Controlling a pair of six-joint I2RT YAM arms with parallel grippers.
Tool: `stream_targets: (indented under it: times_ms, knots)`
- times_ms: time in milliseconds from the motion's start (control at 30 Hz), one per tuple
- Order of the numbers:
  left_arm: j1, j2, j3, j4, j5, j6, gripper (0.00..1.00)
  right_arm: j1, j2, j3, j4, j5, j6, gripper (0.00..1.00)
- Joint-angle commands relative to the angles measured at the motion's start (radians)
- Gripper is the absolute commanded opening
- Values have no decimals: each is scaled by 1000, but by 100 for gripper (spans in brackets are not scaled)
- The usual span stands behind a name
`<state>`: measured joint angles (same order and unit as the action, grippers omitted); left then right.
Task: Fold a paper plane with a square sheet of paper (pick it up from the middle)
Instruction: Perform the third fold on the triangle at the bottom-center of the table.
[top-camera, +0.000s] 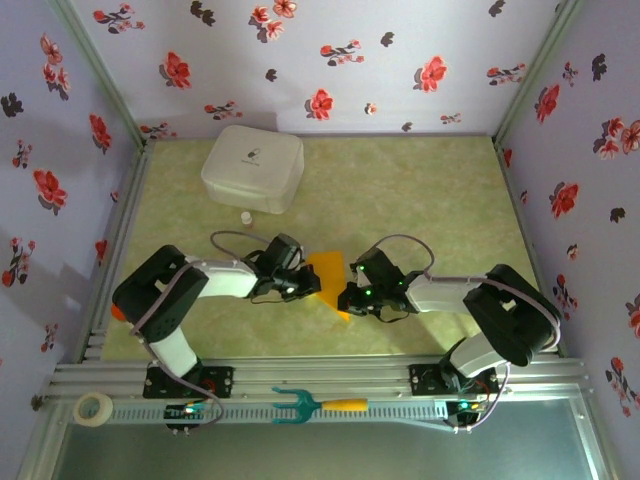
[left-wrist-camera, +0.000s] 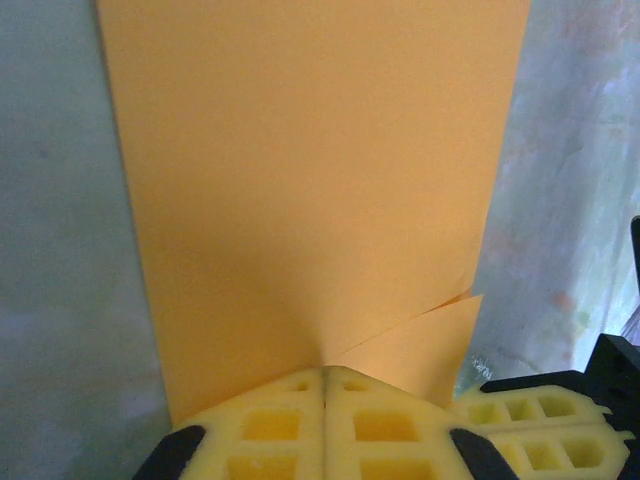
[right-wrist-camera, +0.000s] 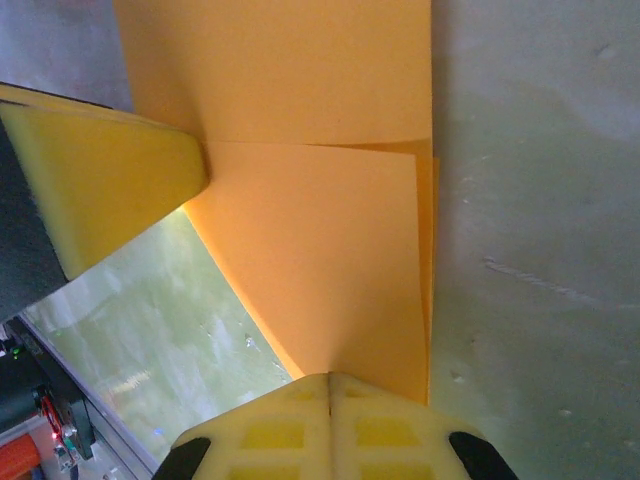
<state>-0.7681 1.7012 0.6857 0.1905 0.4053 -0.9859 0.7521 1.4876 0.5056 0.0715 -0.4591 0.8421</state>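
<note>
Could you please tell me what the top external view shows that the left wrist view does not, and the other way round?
From above: the whole table, with a white lidded box, a small bottle beside it, and a tape roll and a teal fork-shaped tool on the near rail. Left wrist view: close detail, the left gripper with yellow pads pressed together on the paper plane, and a folded flap at the lower right. Both: the orange paper plane, with the right gripper at its other side.
</note>
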Motion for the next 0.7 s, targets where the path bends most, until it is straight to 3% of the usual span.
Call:
stream_targets:
  times_ms: [0,333,667]
  knots:
    - [53,6,-45,-74,-61,61,2,-7,13,-39,-107,68,3,0]
    - [82,-54,-24,-79,-83,54,3,-7,20,-34,-110,68,-1,0]
    - [-17,-123,44,-95,-93,51,6,-9,13,-14,-130,60,-7,0]
